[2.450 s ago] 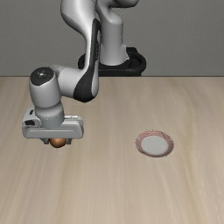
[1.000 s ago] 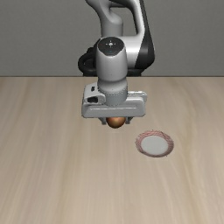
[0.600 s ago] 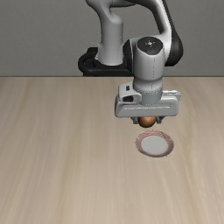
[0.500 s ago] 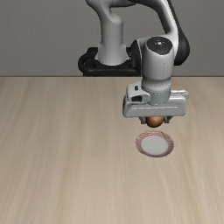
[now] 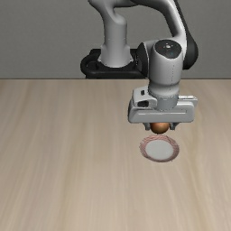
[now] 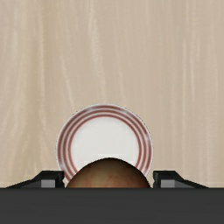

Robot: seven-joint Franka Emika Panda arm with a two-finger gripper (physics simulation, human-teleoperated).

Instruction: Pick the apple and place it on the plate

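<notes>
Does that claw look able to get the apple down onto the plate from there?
Probably yes: the gripper, shut on the apple, hangs about over the plate, and nothing stands between them.

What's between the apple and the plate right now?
Nothing; the stretch from apple to plate is bare, as the exterior view shows.

The apple (image 5: 159,127), round and reddish-brown, hangs clamped between the fingers of the tool (image 5: 160,129), off the worktop (image 5: 63,153) and just over the plate (image 5: 143,150). The plate is small and round, white with a red-striped rim, lying flat.
</notes>
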